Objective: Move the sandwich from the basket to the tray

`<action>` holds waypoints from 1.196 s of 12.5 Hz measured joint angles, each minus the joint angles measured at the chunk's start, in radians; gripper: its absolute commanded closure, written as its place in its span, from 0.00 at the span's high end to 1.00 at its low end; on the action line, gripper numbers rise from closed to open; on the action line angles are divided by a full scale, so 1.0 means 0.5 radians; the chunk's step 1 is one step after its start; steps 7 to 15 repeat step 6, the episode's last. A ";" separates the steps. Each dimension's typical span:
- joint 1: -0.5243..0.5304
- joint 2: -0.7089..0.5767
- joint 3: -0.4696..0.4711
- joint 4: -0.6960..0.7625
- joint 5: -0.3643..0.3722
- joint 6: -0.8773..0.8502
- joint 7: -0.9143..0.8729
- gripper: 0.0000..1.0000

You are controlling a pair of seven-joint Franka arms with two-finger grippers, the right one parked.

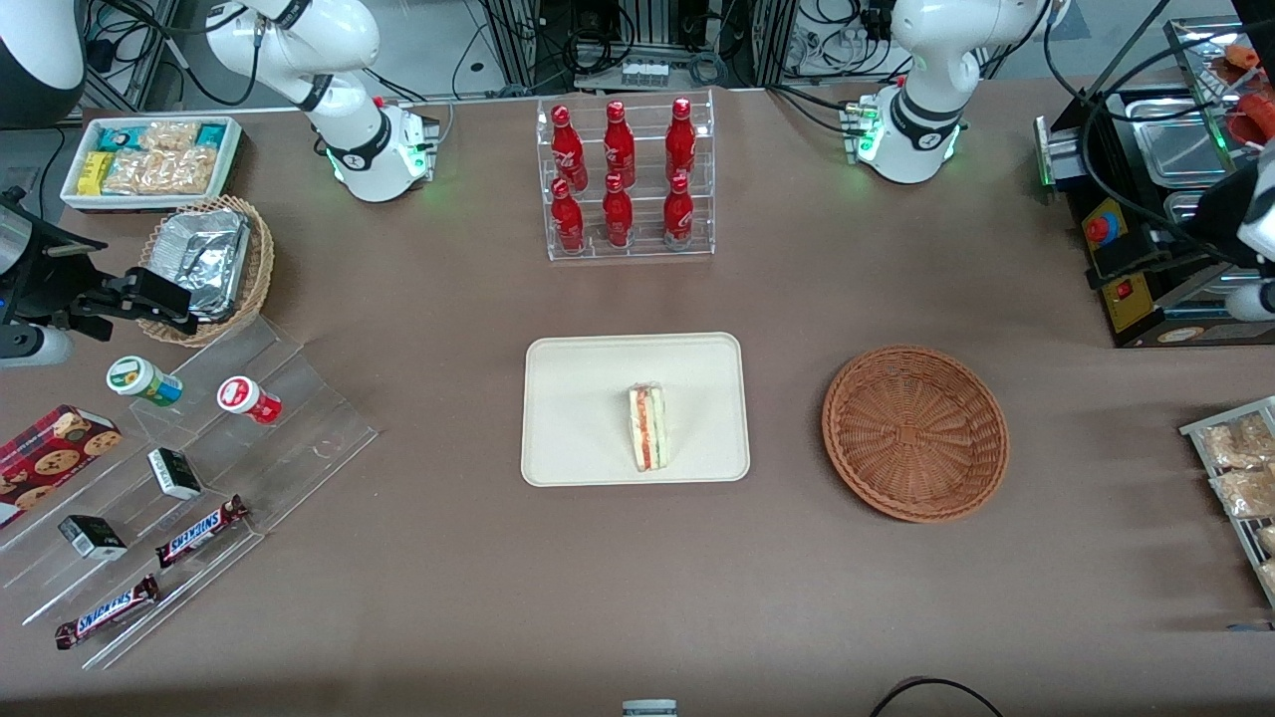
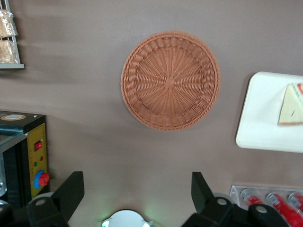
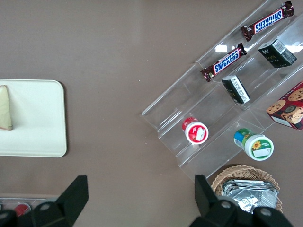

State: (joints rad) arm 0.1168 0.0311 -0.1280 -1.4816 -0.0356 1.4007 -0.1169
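The sandwich (image 1: 647, 428) lies on the cream-white tray (image 1: 578, 398) in the middle of the table, a white wedge with orange-red filling. It also shows in the left wrist view (image 2: 291, 104) on the tray (image 2: 262, 113), and in the right wrist view (image 3: 4, 108). The round reddish-brown basket (image 1: 914, 431) sits beside the tray toward the working arm's end and holds nothing. My left gripper (image 2: 136, 189) is open and empty, raised high over the table, farther from the front camera than the basket (image 2: 170, 80) and well apart from it.
A clear rack of red bottles (image 1: 626, 179) stands farther back than the tray. A black machine (image 1: 1146, 199) and a rack of snack packets (image 1: 1235, 468) sit at the working arm's end. A stepped acrylic display (image 1: 199, 468), a tan foil-pack basket (image 1: 209, 264) and a white bin (image 1: 149, 159) sit at the parked arm's end.
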 measured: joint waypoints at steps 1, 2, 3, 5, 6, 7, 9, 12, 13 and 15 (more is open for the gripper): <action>-0.011 -0.022 0.016 -0.029 0.003 0.000 0.031 1.00; -0.051 -0.031 0.069 -0.044 0.004 0.002 0.055 1.00; -0.114 -0.031 0.149 -0.047 0.004 0.003 0.087 1.00; -0.192 -0.026 0.240 -0.047 0.004 0.005 0.156 1.00; -0.202 -0.022 0.248 -0.047 0.004 0.006 0.158 1.00; -0.202 -0.022 0.248 -0.047 0.004 0.006 0.158 1.00; -0.202 -0.022 0.248 -0.047 0.004 0.006 0.158 1.00; -0.202 -0.022 0.248 -0.047 0.004 0.006 0.158 1.00; -0.202 -0.022 0.248 -0.047 0.004 0.006 0.158 1.00; -0.202 -0.022 0.248 -0.047 0.004 0.006 0.158 1.00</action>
